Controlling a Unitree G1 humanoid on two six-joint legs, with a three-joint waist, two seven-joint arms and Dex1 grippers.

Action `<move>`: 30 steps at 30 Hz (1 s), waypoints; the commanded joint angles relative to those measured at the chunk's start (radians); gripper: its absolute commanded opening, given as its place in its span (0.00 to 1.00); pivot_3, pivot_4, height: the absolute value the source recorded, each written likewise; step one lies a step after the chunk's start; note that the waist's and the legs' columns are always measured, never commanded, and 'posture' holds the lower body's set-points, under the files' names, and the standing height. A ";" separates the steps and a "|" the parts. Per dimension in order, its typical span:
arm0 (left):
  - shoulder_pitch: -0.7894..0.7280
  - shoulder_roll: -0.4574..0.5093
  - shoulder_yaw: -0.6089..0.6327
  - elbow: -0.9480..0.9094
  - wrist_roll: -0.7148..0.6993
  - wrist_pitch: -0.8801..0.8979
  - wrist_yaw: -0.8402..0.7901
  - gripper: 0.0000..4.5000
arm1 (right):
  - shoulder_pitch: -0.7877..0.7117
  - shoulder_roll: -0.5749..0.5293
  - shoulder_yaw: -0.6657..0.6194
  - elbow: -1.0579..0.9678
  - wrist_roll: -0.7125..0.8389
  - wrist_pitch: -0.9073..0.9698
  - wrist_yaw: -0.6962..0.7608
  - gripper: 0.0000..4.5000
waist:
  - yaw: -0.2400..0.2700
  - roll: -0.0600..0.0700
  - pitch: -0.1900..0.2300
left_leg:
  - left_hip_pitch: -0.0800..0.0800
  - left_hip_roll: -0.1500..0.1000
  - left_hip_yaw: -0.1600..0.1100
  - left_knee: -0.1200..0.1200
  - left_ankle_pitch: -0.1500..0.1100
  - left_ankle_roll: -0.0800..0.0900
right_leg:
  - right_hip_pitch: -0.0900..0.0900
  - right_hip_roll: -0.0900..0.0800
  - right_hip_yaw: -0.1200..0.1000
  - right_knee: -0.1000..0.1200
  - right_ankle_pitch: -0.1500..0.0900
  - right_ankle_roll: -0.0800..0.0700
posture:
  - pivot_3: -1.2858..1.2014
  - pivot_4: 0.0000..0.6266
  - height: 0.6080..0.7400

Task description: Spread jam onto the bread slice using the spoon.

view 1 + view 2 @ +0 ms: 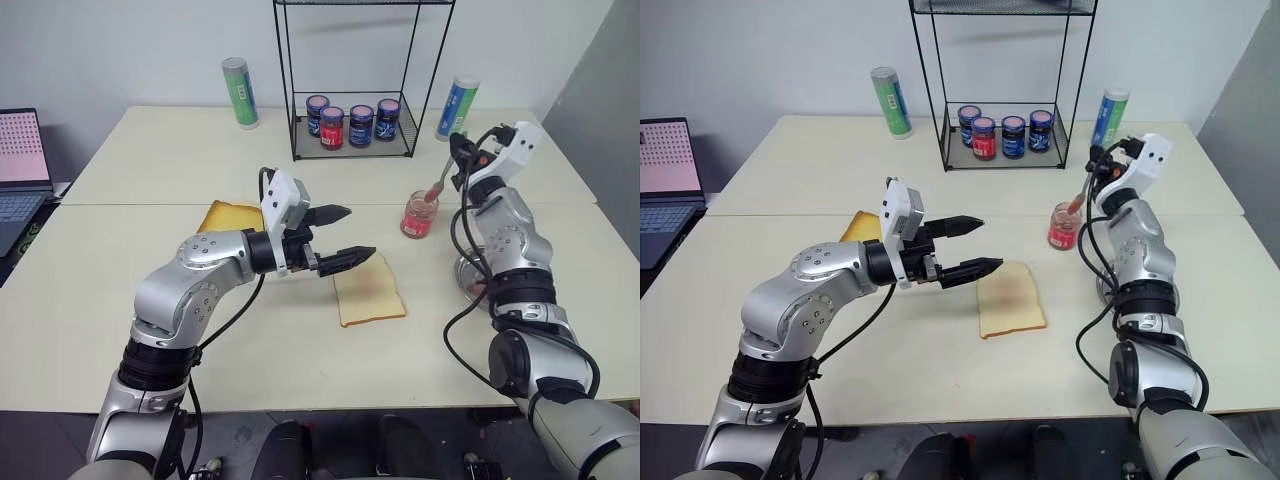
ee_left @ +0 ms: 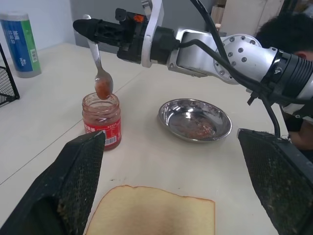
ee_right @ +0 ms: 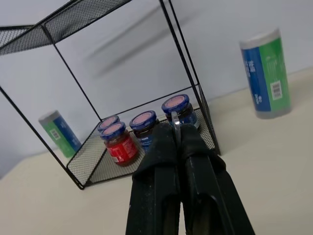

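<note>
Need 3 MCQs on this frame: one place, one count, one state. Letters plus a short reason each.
1. Where is the spoon bowl?
A. just above the jam jar's mouth
B. on the bread slice
C. in the steel dish

2. How many small jars stand in the wire rack?
A. two
B. four
C. six

3. How are the left pincer's fingers?
A. shut on the spoon
B. shut on the bread
C. open, holding nothing

Answers: 1 A, the reddened bowl hangs over the jar from the shut right pincer; 2 B, four lids show in the rack; 3 C, its fingers stand spread by the bread.
</note>
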 commanded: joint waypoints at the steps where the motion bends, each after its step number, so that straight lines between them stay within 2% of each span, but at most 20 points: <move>1: -0.012 -0.001 0.024 -0.040 -0.014 -0.011 0.006 1.00 | 0.015 -0.008 0.051 -0.054 -0.073 -0.077 0.028 0.01 | 0.000 0.000 0.000 | 0.000 0.000 0.000 0.000 0.000 0.000 | 0.000 0.000 0.000 0.000 0.000 0.000 | 0.52 0.24 1.00; 13: -0.003 0.000 0.027 -0.045 -0.015 -0.012 0.008 1.00 | 0.099 -0.013 0.156 -0.050 -0.216 -0.173 0.056 0.01 | 0.000 0.000 0.000 | 0.000 0.000 0.000 0.000 0.000 0.000 | 0.000 -0.001 0.000 0.000 0.000 0.000 | 0.52 0.24 1.00; 30: -0.001 -0.003 0.022 -0.039 -0.008 -0.019 0.008 1.00 | 0.164 -0.023 0.173 -0.123 -0.235 -0.096 0.086 0.01 | 0.000 0.000 0.000 | 0.000 -0.001 0.000 0.000 0.000 0.000 | 0.000 -0.001 -0.001 0.000 0.000 0.000 | 0.52 0.24 1.00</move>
